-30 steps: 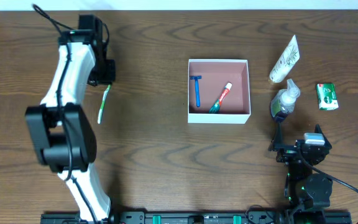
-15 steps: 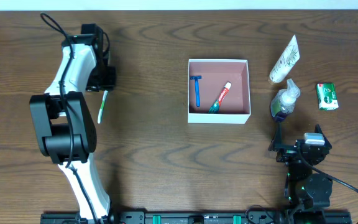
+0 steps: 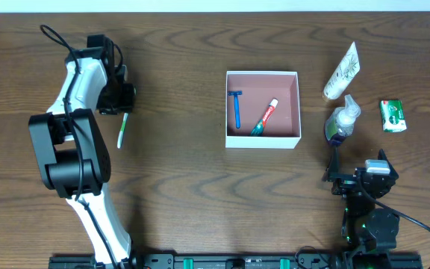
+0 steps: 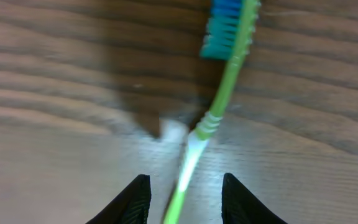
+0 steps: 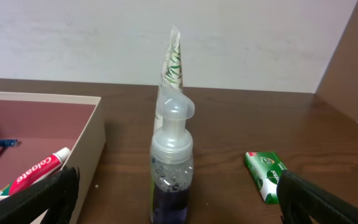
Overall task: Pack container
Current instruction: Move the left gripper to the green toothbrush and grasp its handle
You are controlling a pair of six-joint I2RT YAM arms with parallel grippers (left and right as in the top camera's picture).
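While my left gripper [image 4: 185,199] hangs over the toothbrush [image 4: 225,87], fingers spread either side of its green handle and gripping nothing, I'd drop straight, pinch mid-handle, then lift level. The container [image 3: 263,140] sits mid-table, well to the right, holding a razor [image 3: 237,109] and toothpaste [image 3: 266,118]. My right gripper [image 3: 332,164] idles spread wide by the pump bottle [image 3: 342,121], tube [image 3: 343,72] and soap packet [image 3: 393,116]; nothing blocks the carry.

- Container [image 3: 263,141]: middle of the surface [image 3: 185,194].
- Razor [image 3: 237,109]: in the container, left side.
- Toothpaste [image 3: 266,118]: in the container, right of the razor.
- Toothbrush [image 3: 122,130]: on the surface, well left of the container, its handle running between the fingers of the left gripper [image 4: 188,200].
- Squeeze tube [image 3: 342,72]: right of the container, far side.
- Pump bottle [image 3: 341,122]: just near of the squeeze tube.
- Packet [image 3: 393,116]: right of the pump bottle.
- Right gripper [image 3: 333,167]: near of the pump bottle.
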